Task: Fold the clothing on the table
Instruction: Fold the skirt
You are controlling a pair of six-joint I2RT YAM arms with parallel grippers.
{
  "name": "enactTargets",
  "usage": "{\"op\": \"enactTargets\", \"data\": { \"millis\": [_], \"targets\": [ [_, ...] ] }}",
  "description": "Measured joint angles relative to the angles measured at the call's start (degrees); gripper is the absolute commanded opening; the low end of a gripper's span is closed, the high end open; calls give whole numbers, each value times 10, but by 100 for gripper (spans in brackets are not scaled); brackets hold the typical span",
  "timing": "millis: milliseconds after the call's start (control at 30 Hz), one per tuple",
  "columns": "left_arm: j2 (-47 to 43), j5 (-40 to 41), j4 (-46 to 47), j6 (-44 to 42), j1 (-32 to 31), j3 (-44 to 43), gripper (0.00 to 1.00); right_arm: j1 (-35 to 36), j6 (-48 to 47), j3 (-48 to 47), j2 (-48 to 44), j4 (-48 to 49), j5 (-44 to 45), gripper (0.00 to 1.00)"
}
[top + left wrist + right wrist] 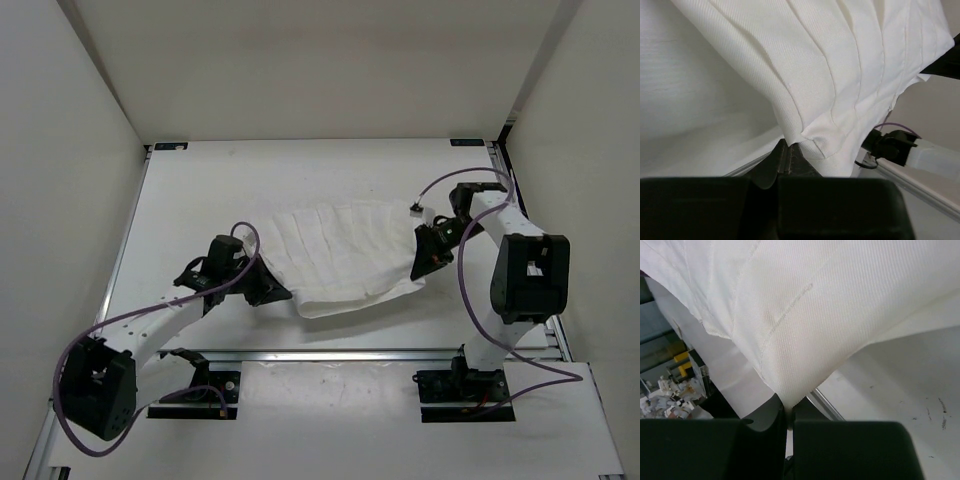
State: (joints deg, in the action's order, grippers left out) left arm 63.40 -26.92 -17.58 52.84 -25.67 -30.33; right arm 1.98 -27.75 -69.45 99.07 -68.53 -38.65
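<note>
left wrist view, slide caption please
Left arm's black fingers pinching a corner of the plain white, creased fabric garment

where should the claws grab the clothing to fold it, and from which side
By its two ends, each from its own outer side. The clothing is a thin, creased piece stretched left to right, so pinching a thin bit of edge at each end lets it hang taut between the arms. The left claw and right claw are shut on just such points.
</note>
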Motion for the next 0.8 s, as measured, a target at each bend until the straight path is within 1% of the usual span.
{"op": "enactTargets", "data": {
  "millis": [100,200,300,400,500,567,667,733,800],
  "targets": [
    [-11,-33,9,16,36,0,0,-4,-10,-57,16,-40,-25,0],
    [17,-66,27,29,71,-17,0,2,-12,-155,61,-59,-40,0],
    [77,-80,30,25,77,-64,0,18,-11,-216,93,-56,-41,0],
    [114,-86,48,28,77,-81,0,36,-9,-232,109,-55,-42,1],
    [122,-86,58,36,75,-81,0,59,-2,-230,112,-52,-40,0],
    [121,-84,61,36,74,-80,0,73,4,-213,102,-43,-43,0],
    [107,-82,58,33,74,-68,0,76,13,-142,72,-29,-50,0],
    [83,-82,54,32,75,-44,0,63,23,-83,54,-29,-51,0],
    [53,-82,42,31,79,-16,0,41,33,-44,51,-32,-50,0]
  ]
}}
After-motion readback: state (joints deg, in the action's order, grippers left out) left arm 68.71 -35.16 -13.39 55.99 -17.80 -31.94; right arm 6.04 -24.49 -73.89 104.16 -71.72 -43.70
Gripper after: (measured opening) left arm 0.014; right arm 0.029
